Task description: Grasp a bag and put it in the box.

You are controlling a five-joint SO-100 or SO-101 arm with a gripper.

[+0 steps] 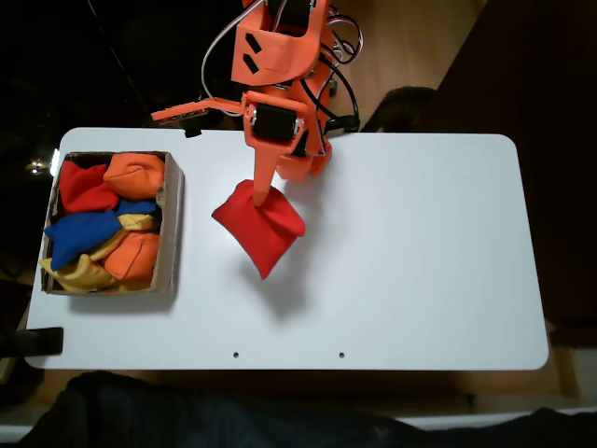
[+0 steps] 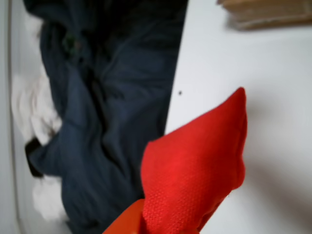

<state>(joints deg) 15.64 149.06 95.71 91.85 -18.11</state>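
- Fixed view: end effector (image 1: 260,198) pinches the red bag (image 1: 261,227), apparently lifted off the desk (image 1: 420,252), right of the box (image 1: 170,224).
- Grasp looks done; carrying and release into the box remain.

A white bench (image 1: 420,280) with rounded corners is seen in the fixed view. A brown cardboard box (image 1: 173,219) is set on it near its left end.

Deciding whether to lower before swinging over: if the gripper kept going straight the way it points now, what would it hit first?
Likely bare table. The gripper points down, holding the red bag by a corner, so the bag would land first. The box sits off to the left in the fixed view.
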